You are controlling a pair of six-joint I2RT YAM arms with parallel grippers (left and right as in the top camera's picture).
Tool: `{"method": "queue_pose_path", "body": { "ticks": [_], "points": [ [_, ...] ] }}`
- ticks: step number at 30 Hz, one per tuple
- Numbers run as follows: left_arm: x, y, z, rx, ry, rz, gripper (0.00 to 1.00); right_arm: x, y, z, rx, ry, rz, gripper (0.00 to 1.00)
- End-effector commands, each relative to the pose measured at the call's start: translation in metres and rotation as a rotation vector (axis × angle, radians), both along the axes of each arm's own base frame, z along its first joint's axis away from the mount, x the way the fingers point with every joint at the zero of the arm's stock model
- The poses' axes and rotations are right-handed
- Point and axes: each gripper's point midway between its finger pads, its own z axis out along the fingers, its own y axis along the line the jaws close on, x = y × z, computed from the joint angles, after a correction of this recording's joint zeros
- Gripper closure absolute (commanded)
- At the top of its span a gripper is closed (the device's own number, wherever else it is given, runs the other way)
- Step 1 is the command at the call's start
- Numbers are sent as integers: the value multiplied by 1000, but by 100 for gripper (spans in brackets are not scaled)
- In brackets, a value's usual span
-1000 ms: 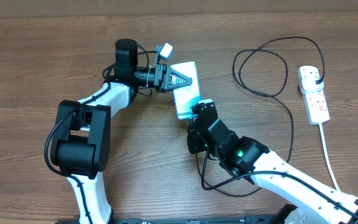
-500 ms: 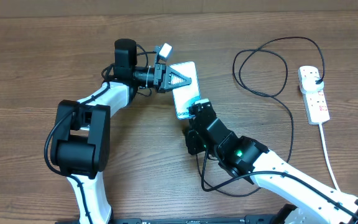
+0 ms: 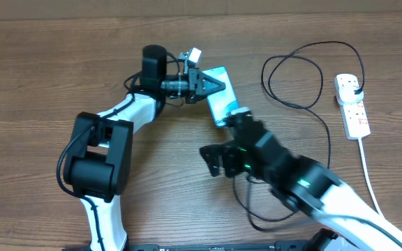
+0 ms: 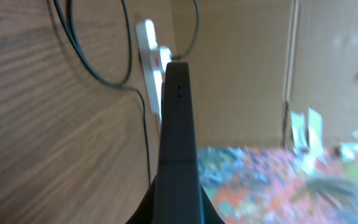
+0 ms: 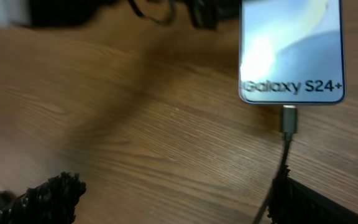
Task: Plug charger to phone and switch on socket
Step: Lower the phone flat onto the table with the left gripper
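The phone [image 3: 222,102], cyan-blue screen up, is held up above the table's middle back, and my left gripper [image 3: 215,85] is shut on its far side edge. In the left wrist view the phone [image 4: 178,137] shows edge-on as a dark slab between the jaws. The charger's small plug tip [image 5: 289,118] sits in the port at the phone's [image 5: 291,50] lettered end. Its black cable [image 3: 295,70] loops right toward the white socket [image 3: 352,104]. My right gripper [image 3: 224,138] stands open just short of that end, fingers wide apart [image 5: 179,205] and holding nothing; the cable runs past its right finger [image 5: 316,202].
The socket's thick white cord [image 3: 368,174] runs down the right side toward the front edge. Slack black cable [image 3: 257,209] curls under my right arm. In the left wrist view the socket [image 4: 151,53] and the cable loop [image 4: 104,74] lie beyond the phone.
My right gripper has opened, let go of the plug tip and moved up. The left arm has shifted the phone a little right and farther back.
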Motion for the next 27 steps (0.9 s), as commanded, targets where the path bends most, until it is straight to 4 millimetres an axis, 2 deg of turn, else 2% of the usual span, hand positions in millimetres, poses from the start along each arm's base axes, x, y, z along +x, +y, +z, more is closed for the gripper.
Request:
{"method": "queue_pose_path", "body": {
  "ticks": [1,3,5,8,10,13,16,22,27],
  "points": [
    [13,-47,27,30,-76,53,96,-9,-29,61,108,-115,-47,0],
    [12,-61,30,81,-141,33,96,-15,-53,76,116,-164,-102,0],
    [8,-66,21,176,-176,10,95,-20,-75,86,108,-211,-163,0],
    [-8,-52,-13,407,-201,-48,94,-28,-103,94,84,-269,-242,0],
    [-23,-39,-31,500,-181,-103,96,-31,-109,96,82,-280,-256,0],
    [-40,-21,-46,550,-175,-187,96,-30,-108,96,88,-281,-258,0],
    [-43,-8,-55,567,-162,-214,96,-25,-103,92,104,-258,-273,0],
    [-37,-10,-52,449,-182,-234,96,-17,-87,76,166,-136,-319,0],
    [-35,-11,-70,448,-156,-241,96,-12,-76,56,121,-70,-296,0]
  ]
}}
